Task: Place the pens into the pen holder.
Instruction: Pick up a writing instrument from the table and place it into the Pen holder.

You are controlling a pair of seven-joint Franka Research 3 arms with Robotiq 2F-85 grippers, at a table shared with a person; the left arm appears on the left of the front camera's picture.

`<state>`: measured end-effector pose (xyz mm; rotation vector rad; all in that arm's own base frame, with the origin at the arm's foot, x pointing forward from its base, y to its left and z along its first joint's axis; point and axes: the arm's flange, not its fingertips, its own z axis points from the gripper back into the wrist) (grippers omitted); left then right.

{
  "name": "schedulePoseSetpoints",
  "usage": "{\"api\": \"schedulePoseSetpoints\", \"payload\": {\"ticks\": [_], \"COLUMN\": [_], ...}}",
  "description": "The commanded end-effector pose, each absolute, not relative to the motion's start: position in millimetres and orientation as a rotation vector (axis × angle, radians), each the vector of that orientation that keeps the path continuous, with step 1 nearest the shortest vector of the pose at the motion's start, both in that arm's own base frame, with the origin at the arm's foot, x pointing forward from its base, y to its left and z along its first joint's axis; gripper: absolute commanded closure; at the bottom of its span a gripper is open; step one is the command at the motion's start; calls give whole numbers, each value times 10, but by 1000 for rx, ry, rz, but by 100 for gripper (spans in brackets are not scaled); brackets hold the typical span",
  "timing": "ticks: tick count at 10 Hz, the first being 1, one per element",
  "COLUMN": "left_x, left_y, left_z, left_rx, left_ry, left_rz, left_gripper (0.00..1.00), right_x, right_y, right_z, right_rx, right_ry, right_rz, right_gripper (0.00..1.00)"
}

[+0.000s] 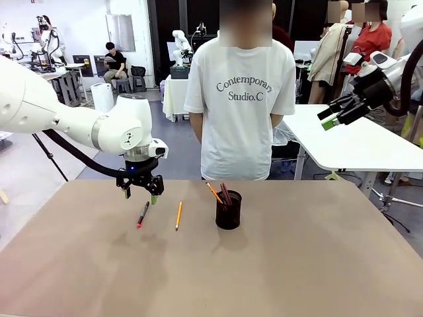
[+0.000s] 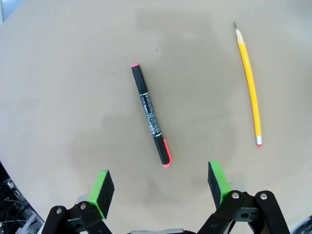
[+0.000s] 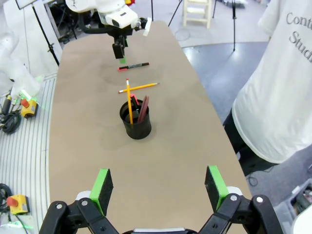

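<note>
A black pen with pinkish-red ends (image 1: 143,214) (image 2: 151,115) (image 3: 132,65) lies on the tan table, left of a yellow-orange pencil (image 1: 178,215) (image 2: 249,83) (image 3: 139,87). The black mesh pen holder (image 1: 229,210) (image 3: 136,120) stands right of them, with an orange pencil and dark pens upright inside. My left gripper (image 1: 140,189) (image 2: 161,187) hangs open just above and behind the black pen, nothing between its green pads. My right gripper (image 1: 332,118) (image 3: 158,187) is open, raised high at the right, away from the table surface.
A person in a white T-shirt (image 1: 241,99) stands at the table's far edge, hands behind the back. A white table (image 1: 357,142) stands at the right behind. Bare tabletop stretches across the front and right of the holder.
</note>
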<state>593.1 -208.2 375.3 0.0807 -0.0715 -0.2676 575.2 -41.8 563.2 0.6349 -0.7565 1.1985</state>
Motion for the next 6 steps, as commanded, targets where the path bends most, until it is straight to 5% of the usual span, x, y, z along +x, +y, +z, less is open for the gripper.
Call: {"api": "schedulePoseSetpoints", "payload": {"ticks": [1, 6], "left_x": [5901, 6007], "left_y": [-2074, -2182], "left_z": [3783, 3672], "left_rx": [98, 109], "left_ry": [-77, -24], "left_rz": [-284, -214], "left_gripper": [0, 0], "right_x": [5747, 5747], "right_y": [-396, -396], "right_z": [5659, 5659], "right_rx": [633, 633], "right_ry": [-758, -758], "right_rz": [1182, 1182], "right_gripper": [0, 0]}}
